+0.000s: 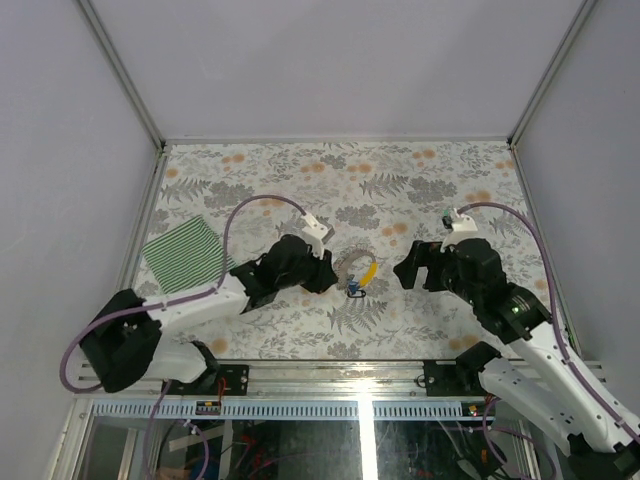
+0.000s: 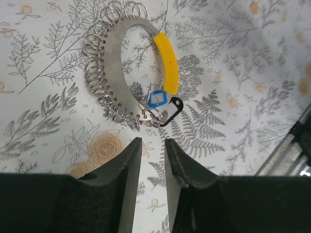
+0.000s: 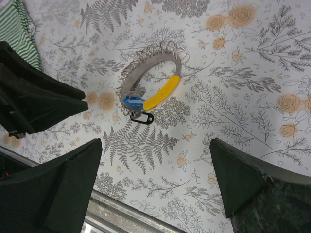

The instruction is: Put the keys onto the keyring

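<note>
The keyring [image 2: 108, 58] is a silvery loop hung with several small rings and a yellow tag [image 2: 166, 63]; it lies flat on the floral table. A blue key head [image 2: 157, 99] and a black tag [image 2: 171, 111] sit at its lower end, touching the ring. No green key shows. My left gripper [image 2: 152, 141] is just short of the blue key, its jaws a narrow gap apart with nothing between them. My right gripper [image 3: 155, 143] is wide open and empty, hovering right of the keyring [image 3: 146, 73]. In the top view the keyring [image 1: 352, 268] lies between both grippers.
A green-and-white striped cloth [image 1: 183, 255] lies at the table's left side, behind the left arm. The metal front rail [image 1: 330, 372] runs along the near edge. White walls enclose the table on three sides.
</note>
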Available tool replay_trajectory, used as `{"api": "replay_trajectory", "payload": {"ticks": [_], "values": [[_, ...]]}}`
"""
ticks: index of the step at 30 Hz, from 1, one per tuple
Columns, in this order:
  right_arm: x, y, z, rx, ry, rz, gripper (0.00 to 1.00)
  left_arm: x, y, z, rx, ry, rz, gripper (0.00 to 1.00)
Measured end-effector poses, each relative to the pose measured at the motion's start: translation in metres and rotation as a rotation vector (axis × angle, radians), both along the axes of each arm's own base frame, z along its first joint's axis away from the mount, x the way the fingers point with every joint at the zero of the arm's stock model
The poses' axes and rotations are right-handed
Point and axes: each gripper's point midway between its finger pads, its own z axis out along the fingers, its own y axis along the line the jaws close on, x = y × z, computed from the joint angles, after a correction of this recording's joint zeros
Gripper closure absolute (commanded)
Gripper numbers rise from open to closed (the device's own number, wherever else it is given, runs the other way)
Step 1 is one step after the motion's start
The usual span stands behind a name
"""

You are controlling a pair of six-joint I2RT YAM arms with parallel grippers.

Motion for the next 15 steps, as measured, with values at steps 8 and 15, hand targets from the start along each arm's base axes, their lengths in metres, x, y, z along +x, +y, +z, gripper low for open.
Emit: {"api": "replay_trajectory", "payload": {"ticks": [8,15], "values": [[-0.010,-0.010,0.035,0.059,-0.172,0.012,0.01,-0.012,0.032,0.073,-0.190,-0.172,0.095,0.51],[-0.015,-0.032,0.059,0.057,-0.307,-0.046,0.01,-0.028,0.083,0.143,-0.404,-0.361,0.235,0.28]]}}
